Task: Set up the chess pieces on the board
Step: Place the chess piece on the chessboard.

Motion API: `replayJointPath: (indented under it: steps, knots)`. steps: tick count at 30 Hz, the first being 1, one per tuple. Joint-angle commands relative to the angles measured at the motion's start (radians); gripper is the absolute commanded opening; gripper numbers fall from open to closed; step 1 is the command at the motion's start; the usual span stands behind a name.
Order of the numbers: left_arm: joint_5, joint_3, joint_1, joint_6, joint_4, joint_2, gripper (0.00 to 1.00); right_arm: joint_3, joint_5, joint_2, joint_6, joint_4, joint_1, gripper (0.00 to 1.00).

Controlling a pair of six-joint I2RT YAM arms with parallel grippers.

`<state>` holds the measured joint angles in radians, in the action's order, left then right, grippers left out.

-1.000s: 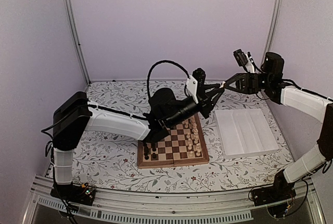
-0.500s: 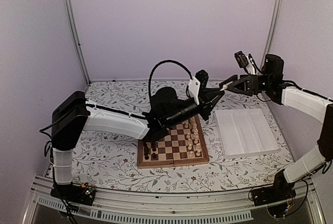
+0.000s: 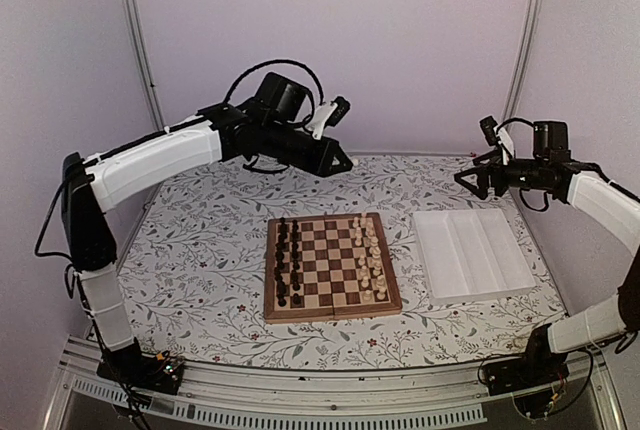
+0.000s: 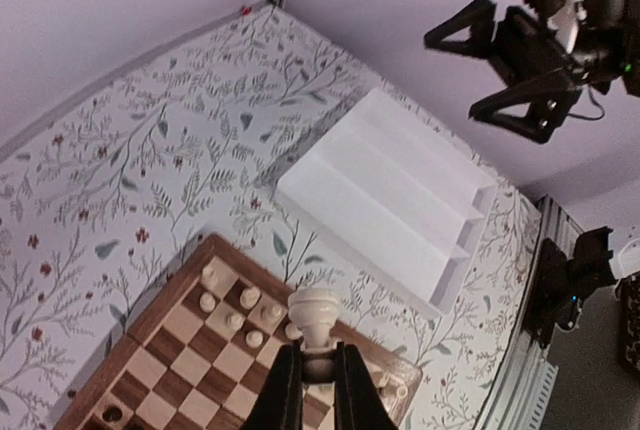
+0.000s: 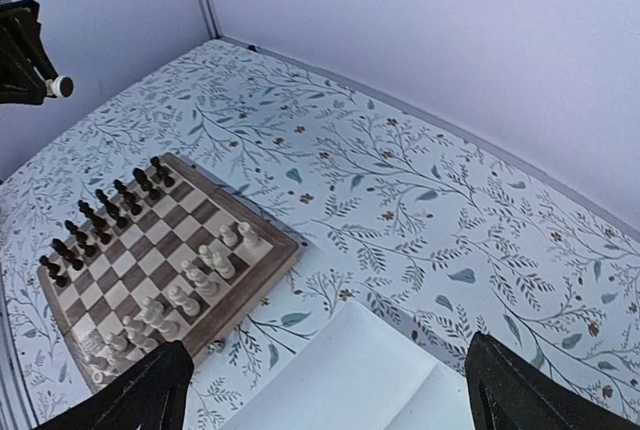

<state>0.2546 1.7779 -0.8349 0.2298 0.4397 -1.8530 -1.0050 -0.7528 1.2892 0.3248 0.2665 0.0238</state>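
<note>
My left gripper [image 4: 313, 352] is shut on the top of a pale cream chess piece [image 4: 314, 308] and holds it high in the air behind the board [image 3: 330, 316]; from above, the gripper [image 3: 348, 163] sits well off the board's far edge. Two columns of cream chess pieces [image 3: 368, 255] line the board's right side, and dark pieces [image 3: 290, 260] line the left. My right gripper [image 3: 468, 168] hangs wide open and empty above the tray's far edge. Its fingers [image 5: 130, 390] frame the bottom of the right wrist view.
A white ridged tray [image 3: 470, 250] lies to the right of the board, with nothing in it. The floral cloth [image 3: 200, 250] covers the table. Metal frame posts [image 3: 140, 50] stand at the back corners.
The two grippers met above the board's far side. The right one opened and drew back to the right. The left arm swung back to the left with the cream piece.
</note>
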Motion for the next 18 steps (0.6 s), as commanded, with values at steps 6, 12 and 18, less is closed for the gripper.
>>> replayJointPath:
  steps: [6,12,18]
  knots:
    - [0.117,0.206,0.049,-0.016,0.636,-0.26,0.0,0.071,0.207,-0.047,0.095,-0.022,-0.011,0.99]
    - [0.152,0.244,0.048,-0.022,0.643,-0.36,0.0,0.095,0.2,-0.054,0.123,-0.023,-0.012,0.99]
    - [0.171,0.274,0.048,-0.014,0.643,-0.428,0.0,0.091,0.175,-0.028,0.145,-0.005,-0.01,0.99]
